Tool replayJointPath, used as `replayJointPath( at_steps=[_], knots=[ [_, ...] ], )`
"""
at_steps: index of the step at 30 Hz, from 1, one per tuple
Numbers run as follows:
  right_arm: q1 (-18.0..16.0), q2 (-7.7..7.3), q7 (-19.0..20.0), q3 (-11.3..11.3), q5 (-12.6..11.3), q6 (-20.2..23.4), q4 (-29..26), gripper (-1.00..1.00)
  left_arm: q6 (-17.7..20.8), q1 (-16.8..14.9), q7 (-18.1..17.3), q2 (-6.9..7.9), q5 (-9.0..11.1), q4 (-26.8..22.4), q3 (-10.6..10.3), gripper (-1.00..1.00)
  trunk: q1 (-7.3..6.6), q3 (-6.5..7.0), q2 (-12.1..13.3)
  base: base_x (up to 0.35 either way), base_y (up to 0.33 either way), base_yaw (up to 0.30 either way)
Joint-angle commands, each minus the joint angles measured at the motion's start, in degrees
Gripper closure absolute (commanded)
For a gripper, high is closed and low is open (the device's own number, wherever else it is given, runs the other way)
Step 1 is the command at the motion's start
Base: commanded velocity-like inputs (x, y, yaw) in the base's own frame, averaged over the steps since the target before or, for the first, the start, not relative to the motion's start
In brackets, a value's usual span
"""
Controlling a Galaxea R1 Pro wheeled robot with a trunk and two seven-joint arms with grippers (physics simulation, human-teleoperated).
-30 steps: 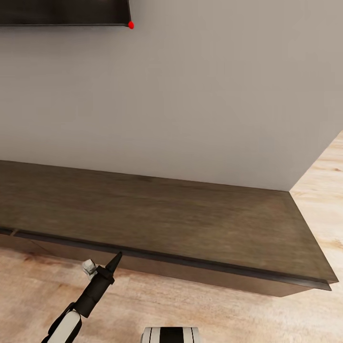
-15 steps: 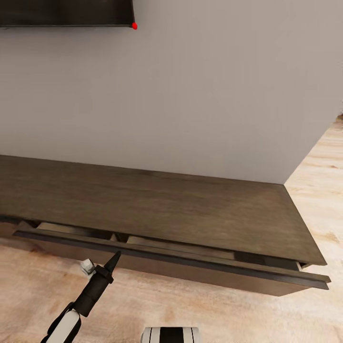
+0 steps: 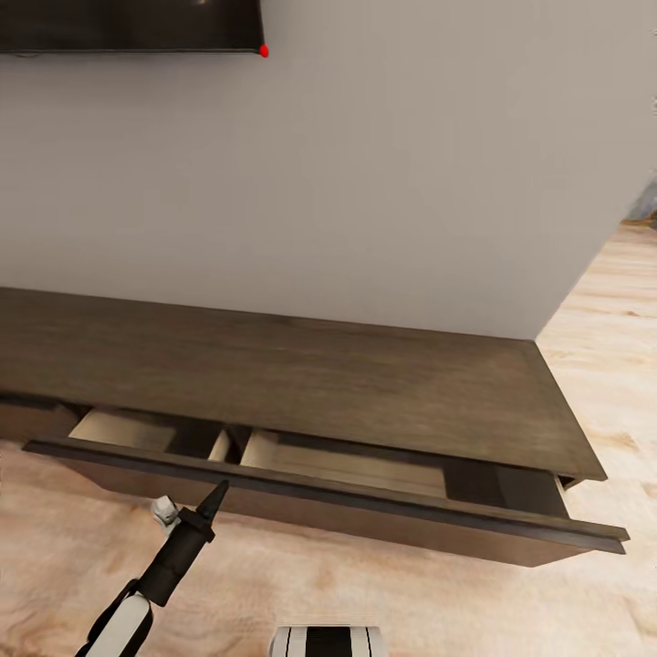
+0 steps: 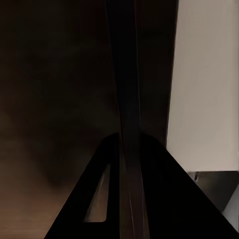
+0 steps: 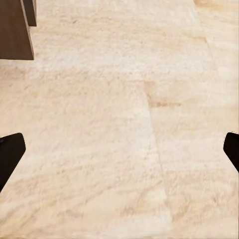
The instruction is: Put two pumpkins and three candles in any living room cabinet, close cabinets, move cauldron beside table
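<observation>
The long, low, dark brown cabinet [image 3: 319,383] runs along the wall. Its wide drawer front [image 3: 411,525] is pulled out, showing two pale wooden compartments [image 3: 338,461] with nothing visible inside. My left gripper [image 3: 217,497] is at the drawer front's top lip, shut on it. In the left wrist view the lip [image 4: 124,74] runs between the dark fingers [image 4: 94,199]. My right gripper [image 5: 119,149] hangs open over bare floor, its fingertips [image 5: 9,152] far apart. The pumpkins, candles and cauldron are out of view.
A dark wall screen [image 3: 128,23] with a red dot hangs above the cabinet's left part. Light wood floor [image 3: 611,365] extends past the cabinet's right end. A dark furniture corner [image 5: 15,27] appears in the right wrist view. My base [image 3: 328,641] is just in front of the drawer.
The drawer went from shut to pulled well out, exposing its pale compartments, with my left gripper staying on its lip. The head view shifted slightly.
</observation>
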Motion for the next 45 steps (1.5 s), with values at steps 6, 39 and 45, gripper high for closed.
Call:
replayJointPath(
  at_steps=[6, 39, 45],
  knots=[
    [-0.1, 0.0, 0.3, -0.3, 0.4, -0.3, 0.0, -1.0, 0.2, 0.0, 0.2, 0.01, -0.6, 0.1, -1.6, 1.0, -0.02, -0.05, 0.0, -0.24, 0.0, 0.0],
    [-0.1, 0.0, 0.3, -0.3, 0.4, -0.3, 0.0, -1.0, 0.2, 0.0, 0.2, 0.02, -0.6, 0.1, -1.7, 1.0, -0.02, -0.05, 0.0, -0.089, 0.023, 0.0],
    [-0.1, 0.0, 0.4, -0.3, 0.4, -0.3, 0.0, -1.0, 0.2, 0.0, 0.2, 0.01, -0.6, 0.1, -1.7, 1.0, -0.02, -0.05, 0.0, -0.153, 0.0, 0.0]
  ],
)
